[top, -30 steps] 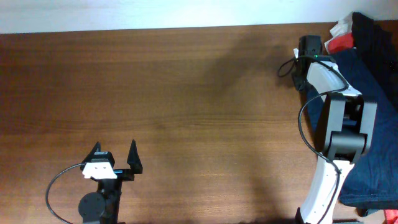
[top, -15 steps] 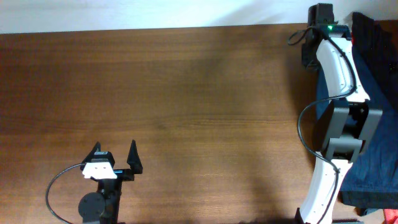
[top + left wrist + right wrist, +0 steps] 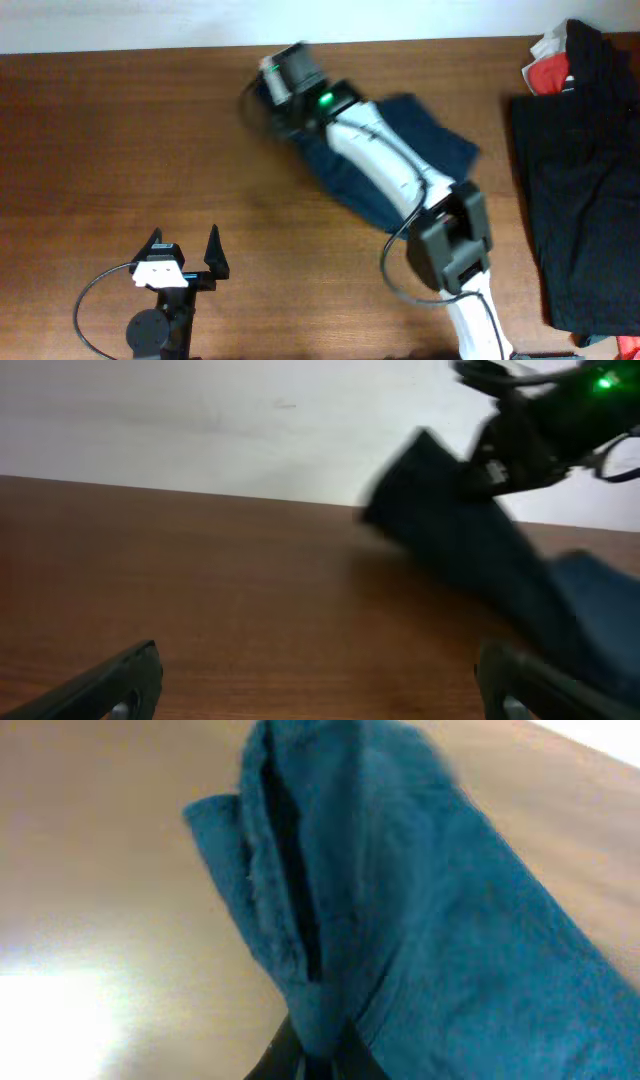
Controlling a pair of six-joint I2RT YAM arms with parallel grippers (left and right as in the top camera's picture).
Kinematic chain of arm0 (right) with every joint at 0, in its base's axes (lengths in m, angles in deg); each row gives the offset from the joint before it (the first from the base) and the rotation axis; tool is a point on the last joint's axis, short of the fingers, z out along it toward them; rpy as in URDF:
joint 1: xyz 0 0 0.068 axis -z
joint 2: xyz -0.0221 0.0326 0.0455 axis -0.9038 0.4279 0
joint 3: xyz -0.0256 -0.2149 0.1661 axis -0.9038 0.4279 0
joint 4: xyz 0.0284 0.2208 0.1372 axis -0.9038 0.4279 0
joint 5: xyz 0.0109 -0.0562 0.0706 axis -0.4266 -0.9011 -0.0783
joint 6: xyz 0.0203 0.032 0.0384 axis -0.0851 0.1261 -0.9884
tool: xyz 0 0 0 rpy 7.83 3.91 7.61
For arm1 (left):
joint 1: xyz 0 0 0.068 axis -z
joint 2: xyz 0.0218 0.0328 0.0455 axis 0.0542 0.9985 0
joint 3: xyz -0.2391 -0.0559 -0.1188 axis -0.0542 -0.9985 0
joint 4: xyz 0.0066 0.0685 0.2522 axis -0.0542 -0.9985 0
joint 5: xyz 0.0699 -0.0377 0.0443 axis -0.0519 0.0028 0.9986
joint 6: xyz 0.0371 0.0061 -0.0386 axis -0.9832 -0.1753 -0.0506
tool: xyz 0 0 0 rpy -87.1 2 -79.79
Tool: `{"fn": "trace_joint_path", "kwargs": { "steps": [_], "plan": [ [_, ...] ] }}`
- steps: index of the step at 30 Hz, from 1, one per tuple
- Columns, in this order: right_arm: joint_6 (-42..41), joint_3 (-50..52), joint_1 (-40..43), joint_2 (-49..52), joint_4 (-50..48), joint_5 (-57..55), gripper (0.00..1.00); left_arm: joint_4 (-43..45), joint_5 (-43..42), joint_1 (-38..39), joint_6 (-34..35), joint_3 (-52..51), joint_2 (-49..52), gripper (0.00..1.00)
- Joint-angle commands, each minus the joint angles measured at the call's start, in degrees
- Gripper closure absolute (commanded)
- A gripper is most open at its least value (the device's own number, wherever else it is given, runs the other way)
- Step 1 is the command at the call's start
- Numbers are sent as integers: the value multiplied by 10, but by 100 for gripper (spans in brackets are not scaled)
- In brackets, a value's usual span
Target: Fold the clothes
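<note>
Overhead, your right arm [image 3: 378, 148] reaches across the brown wooden tabletop [image 3: 120, 140]. Its jaws are clamped on an edge of the dark blue cloth garment [image 3: 445, 150], which trails in a bunched strip from the far centre toward the right. The right wrist view confirms the pinch, with fabric folded over the closed jaws. Your left arm [image 3: 160, 280] sits near the front edge, jaws spread wide and empty. A heap of dark clothes [image 3: 580, 190] lies at the right edge. You appear to be laying out the garment. Next you likely need to lower it, release, and spread it flat before any fold.
</note>
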Motion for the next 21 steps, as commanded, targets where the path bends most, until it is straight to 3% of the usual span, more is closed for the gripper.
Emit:
{"fn": "trace_joint_path", "kwargs": {
  "steps": [1, 2, 3, 6, 8, 11, 13, 16, 19, 21],
  "plan": [
    [-37, -16, -80, -32, -11, 26, 85, -1, 0, 3, 3, -3, -3, 1],
    [-36, -16, -95, -32, -13, 26, 72, -1, 0, 3, 3, -3, -3, 1],
    [-36, -16, -106, -32, -17, 20, 50, -1, 0, 3, 3, -3, -3, 1],
    [-36, -37, -105, -33, 7, 7, 47, -1, 0, 3, 3, -3, -3, 1],
    [-36, -99, -85, -33, 93, -37, 40, -1, 0, 3, 3, -3, -3, 1],
    [-36, -188, -32, -33, 235, -104, 22, -1, 0, 3, 3, -3, -3, 1],
    [-30, -209, 25, -33, 334, -106, 1, -1, 0, 3, 3, -3, -3, 1],
    [-47, -188, 95, -32, 440, -148, 1, -1, 0, 3, 3, -3, -3, 1],
    [-143, -150, 198, -31, 453, -143, 1, -1, 0, 3, 3, -3, -3, 1],
    [-165, -98, 271, -31, 448, -68, 1, -1, 0, 3, 3, -3, -3, 1]
  ]
}}
